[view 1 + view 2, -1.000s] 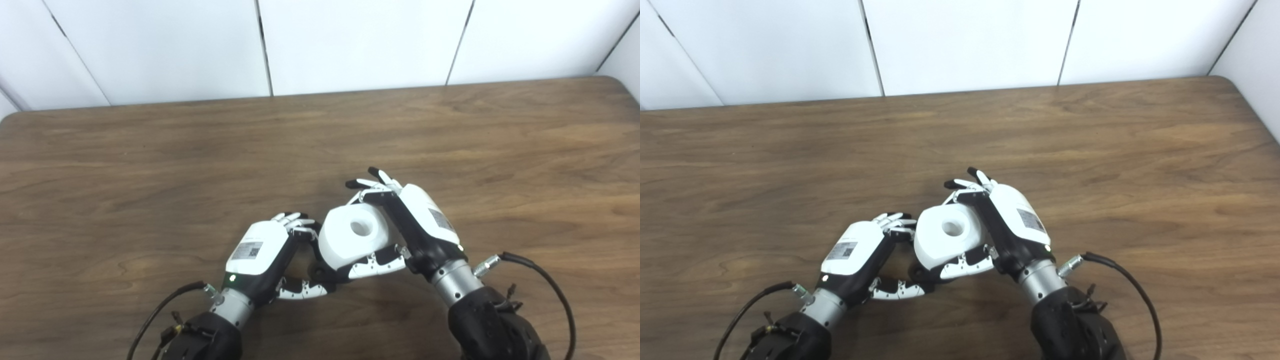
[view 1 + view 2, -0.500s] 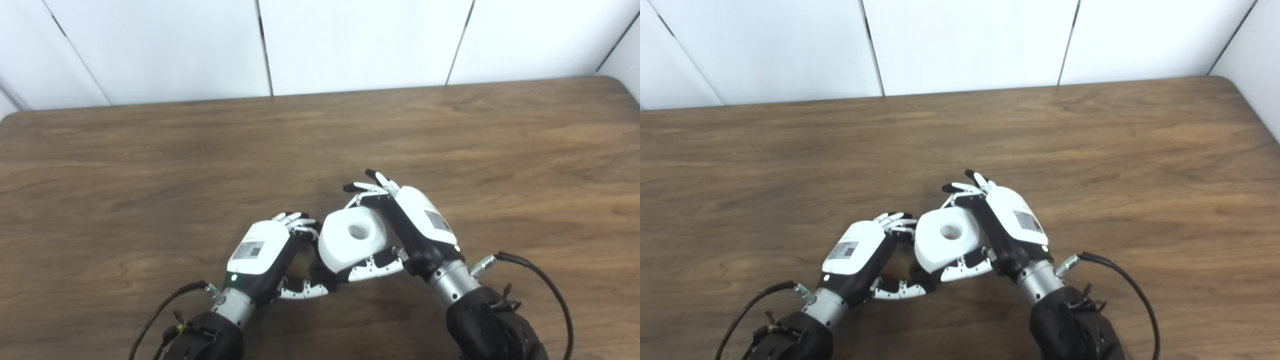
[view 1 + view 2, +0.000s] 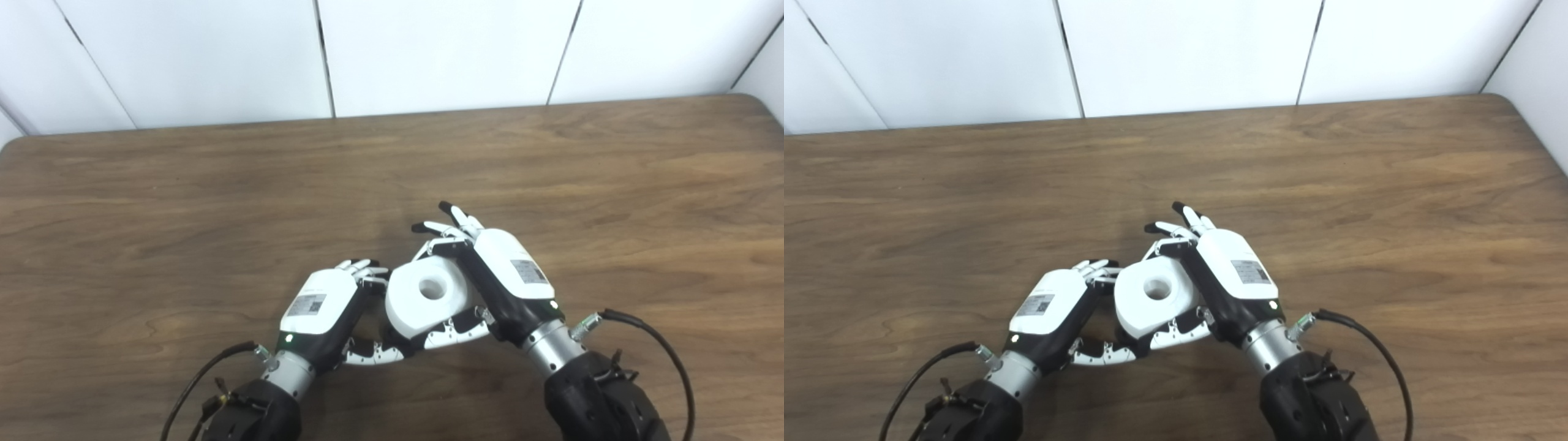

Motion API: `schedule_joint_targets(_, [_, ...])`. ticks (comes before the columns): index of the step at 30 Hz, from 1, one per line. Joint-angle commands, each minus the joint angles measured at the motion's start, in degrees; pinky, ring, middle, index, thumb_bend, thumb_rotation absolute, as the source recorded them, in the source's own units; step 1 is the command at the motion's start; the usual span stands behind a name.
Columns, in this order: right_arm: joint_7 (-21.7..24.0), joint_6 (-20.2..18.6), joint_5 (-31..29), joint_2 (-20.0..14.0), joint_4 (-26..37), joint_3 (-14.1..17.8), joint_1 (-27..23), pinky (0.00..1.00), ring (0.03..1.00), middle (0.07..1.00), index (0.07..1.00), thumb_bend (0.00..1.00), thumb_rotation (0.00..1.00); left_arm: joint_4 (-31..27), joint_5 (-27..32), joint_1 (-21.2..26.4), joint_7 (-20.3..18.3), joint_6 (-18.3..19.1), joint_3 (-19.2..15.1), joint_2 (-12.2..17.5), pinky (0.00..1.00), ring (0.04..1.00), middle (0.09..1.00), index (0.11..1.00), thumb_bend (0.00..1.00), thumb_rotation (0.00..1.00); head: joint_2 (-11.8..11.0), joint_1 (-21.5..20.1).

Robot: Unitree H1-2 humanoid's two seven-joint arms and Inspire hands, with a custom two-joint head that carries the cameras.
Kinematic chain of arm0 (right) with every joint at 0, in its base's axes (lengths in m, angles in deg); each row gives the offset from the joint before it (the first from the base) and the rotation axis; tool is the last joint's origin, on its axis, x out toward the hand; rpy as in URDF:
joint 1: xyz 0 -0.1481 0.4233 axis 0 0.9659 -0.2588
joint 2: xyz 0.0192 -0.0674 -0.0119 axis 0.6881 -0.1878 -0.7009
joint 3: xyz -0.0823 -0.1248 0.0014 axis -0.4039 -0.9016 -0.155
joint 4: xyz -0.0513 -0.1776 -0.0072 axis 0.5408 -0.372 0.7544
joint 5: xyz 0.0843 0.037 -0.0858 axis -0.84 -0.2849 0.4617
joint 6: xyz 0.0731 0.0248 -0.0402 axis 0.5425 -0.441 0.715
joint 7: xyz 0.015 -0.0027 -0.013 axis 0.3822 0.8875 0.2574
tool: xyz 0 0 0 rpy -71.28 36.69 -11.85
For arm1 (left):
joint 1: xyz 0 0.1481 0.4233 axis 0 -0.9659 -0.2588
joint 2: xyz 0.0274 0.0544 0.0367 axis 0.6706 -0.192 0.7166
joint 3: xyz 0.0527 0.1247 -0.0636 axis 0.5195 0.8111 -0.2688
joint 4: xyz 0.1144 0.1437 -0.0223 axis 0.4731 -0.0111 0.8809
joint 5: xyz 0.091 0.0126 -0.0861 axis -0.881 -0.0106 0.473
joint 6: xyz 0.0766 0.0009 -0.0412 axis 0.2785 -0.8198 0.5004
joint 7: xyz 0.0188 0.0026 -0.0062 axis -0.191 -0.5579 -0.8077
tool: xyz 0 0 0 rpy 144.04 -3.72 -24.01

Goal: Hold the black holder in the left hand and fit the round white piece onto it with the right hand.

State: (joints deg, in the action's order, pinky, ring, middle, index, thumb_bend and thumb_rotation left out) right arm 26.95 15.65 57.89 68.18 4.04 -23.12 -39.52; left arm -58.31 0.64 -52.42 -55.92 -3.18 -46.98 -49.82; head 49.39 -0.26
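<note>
While both robot hands meet low over the wooden table (image 3: pixel 184 202), at about 6 o'clock in the scene, the fitting step looks to be underway.

L side: the left hand (image 3: pixel 321 309) is curled partly shut around something dark. That is prob. the black holder (image 3: pixel 392 338), but only a sliver of black shows beneath the white piece, so its shape and tilt can't be read.

R side: the right hand (image 3: pixel 499 278) is clamped on the round white piece (image 3: pixel 425 297), thumb underneath at 6 o'clock of the piece, fingers (image 3: pixel 444 228) wrapping over its far rim at 12 to 1 o'clock. A couple of those fingers stick out straight, not touching it. The piece is a thick white roll w/ a round hole in the middle, hole facing up toward the cameras. It sits just right of the left hand, touching or nearly touching those fingertips.

To do this step well, my guess:
- keep the left hand still and firm, so the holder doesn't twist.
- line the hole up w/ whatever post the holder has; hidden now, so go slowly.
- push straight along the hole's axis, not at a slant, or it may jam.
- let go only once the piece feels seated.
</note>
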Motion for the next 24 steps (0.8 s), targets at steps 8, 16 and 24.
schedule_joint_targets(8, [1.1,1.1,1.4,-2.6,-0.5,0.2,1.6,1.00,1.000,0.849,0.483,0.52,0.14,0.2,-0.4,-0.1,-3.1,1.3,0.8,-0.3,0.92,0.904,0.811,0.488,0.52,0.05,0.3,-0.3])
schedule_joint_targets(16, [2.0,0.9,2.8,-3.3,0.0,0.7,1.5,1.00,1.000,0.849,0.483,0.52,0.14,0.1,-0.6,-0.1,-3.1,1.4,0.9,-0.3,0.92,0.906,0.810,0.488,0.52,0.05,0.5,-0.6])
schedule_joint_targets(24, [4.6,-0.2,4.0,-4.3,1.2,1.3,1.7,1.00,0.996,0.847,0.483,0.52,0.14,0.3,-0.4,0.1,-3.1,1.3,0.8,-0.2,0.93,0.908,0.812,0.488,0.52,0.05,0.6,-0.8])
